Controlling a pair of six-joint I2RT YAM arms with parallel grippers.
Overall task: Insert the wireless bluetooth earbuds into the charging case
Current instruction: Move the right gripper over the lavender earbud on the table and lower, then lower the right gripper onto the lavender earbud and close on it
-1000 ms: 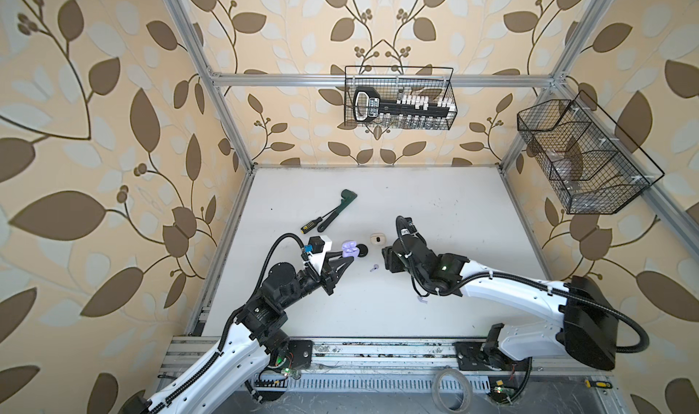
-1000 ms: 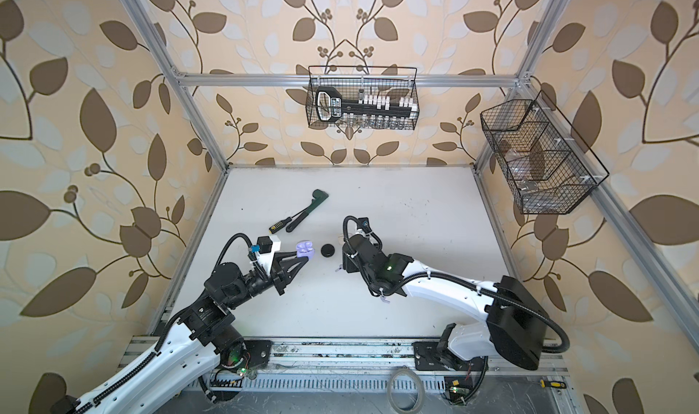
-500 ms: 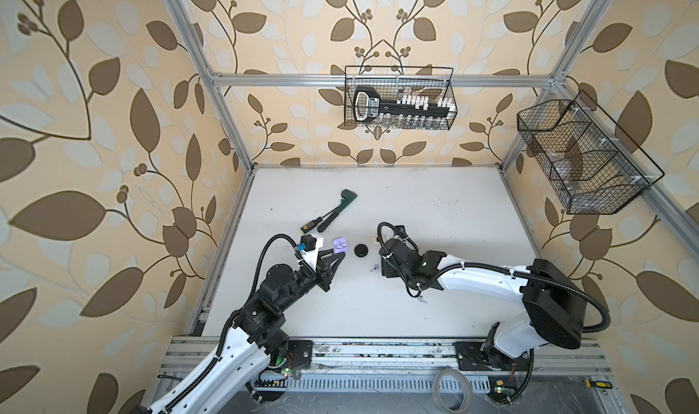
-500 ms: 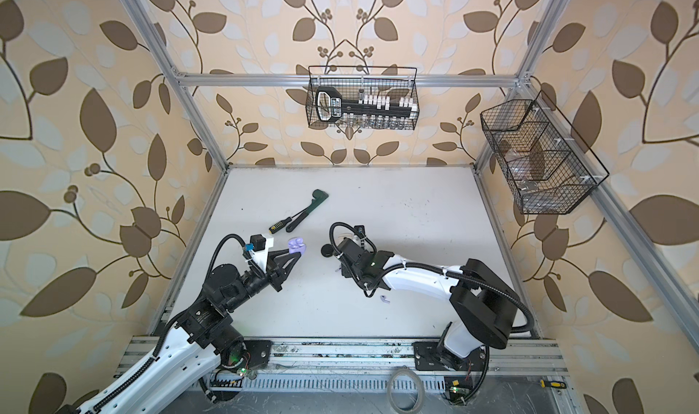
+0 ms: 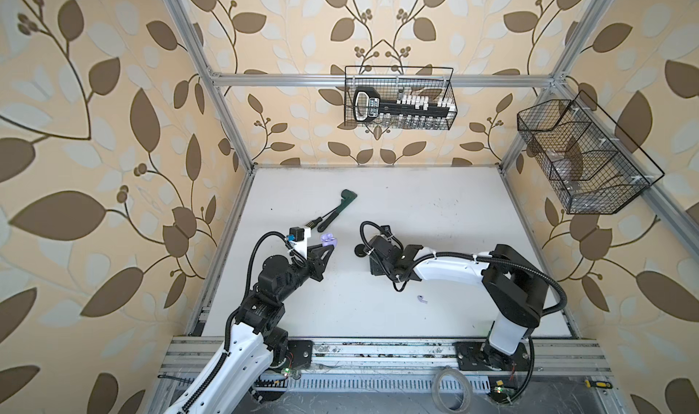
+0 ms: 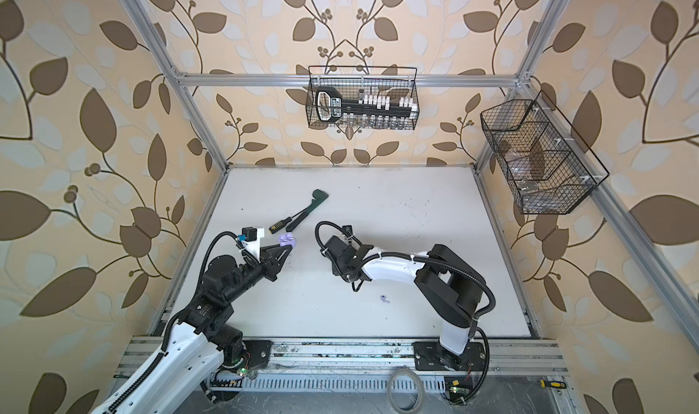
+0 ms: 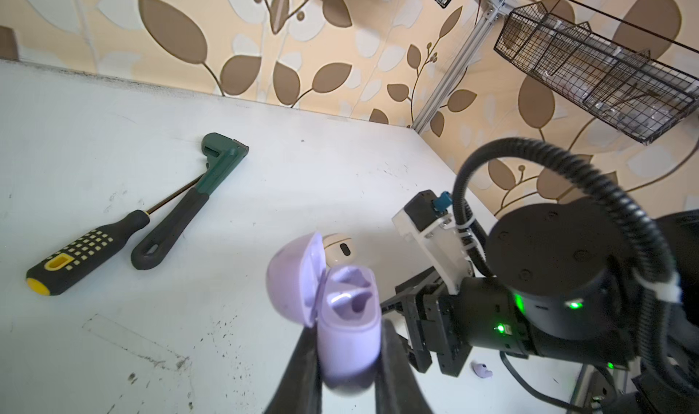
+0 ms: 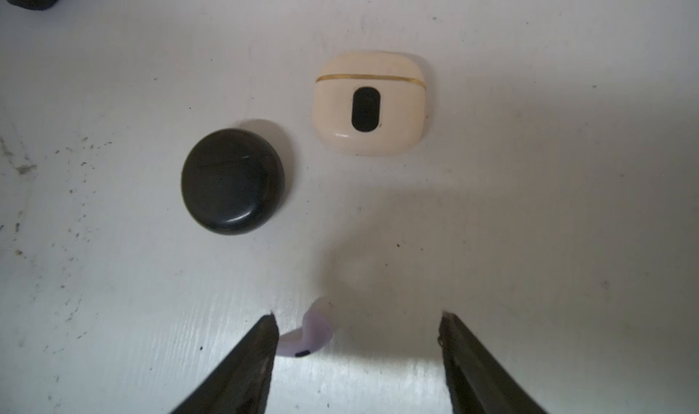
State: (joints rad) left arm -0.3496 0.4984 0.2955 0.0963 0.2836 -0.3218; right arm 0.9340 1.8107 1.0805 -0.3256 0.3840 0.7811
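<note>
Both top views: we see a scuffed white tabletop (image 5: 435, 211) walled by leaf-patterned paper (image 5: 113, 128), a lavender earbud (image 5: 422, 299) lying lower centre, apart from both arms. Left wrist: the left end effector (image 7: 346, 340) pinches the open lavender case (image 7: 348, 313). Right wrist: the right end effector (image 8: 357, 319) stands spread, another earbud (image 8: 308, 336) just beside the finger (image 8: 261, 344) at lower left of the frame.

Lavender case (image 7: 348, 329) open, lavender earbud (image 8: 310, 332) lying loose
</note>
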